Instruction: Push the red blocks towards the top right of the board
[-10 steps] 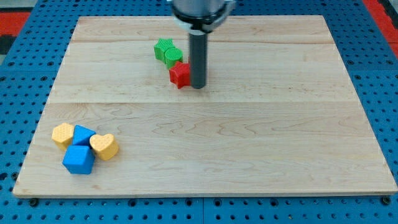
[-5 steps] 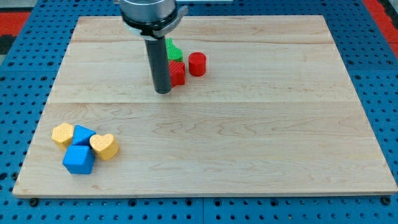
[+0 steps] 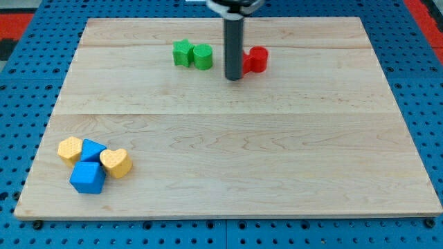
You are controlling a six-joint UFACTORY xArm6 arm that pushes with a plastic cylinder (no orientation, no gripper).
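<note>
Two red blocks sit close together near the view's top centre. A red cylinder [image 3: 259, 59] is on the right, and another red block [image 3: 246, 66] is mostly hidden behind my rod, so its shape cannot be made out. My tip [image 3: 234, 77] rests on the board just left of this red pair, touching or almost touching the hidden one. A green star [image 3: 183, 52] and a green cylinder [image 3: 203, 57] stand to the left of my tip, apart from the red blocks.
At the view's bottom left lies a cluster: a yellow block [image 3: 69, 149], a blue block [image 3: 93, 149], a yellow heart [image 3: 116, 162] and a blue cube [image 3: 87, 178]. The wooden board [image 3: 277, 152] sits on a blue pegboard.
My tip has moved right from the left side of the red block. Both red blocks have shifted right, away from the green blocks, which now show fully.
</note>
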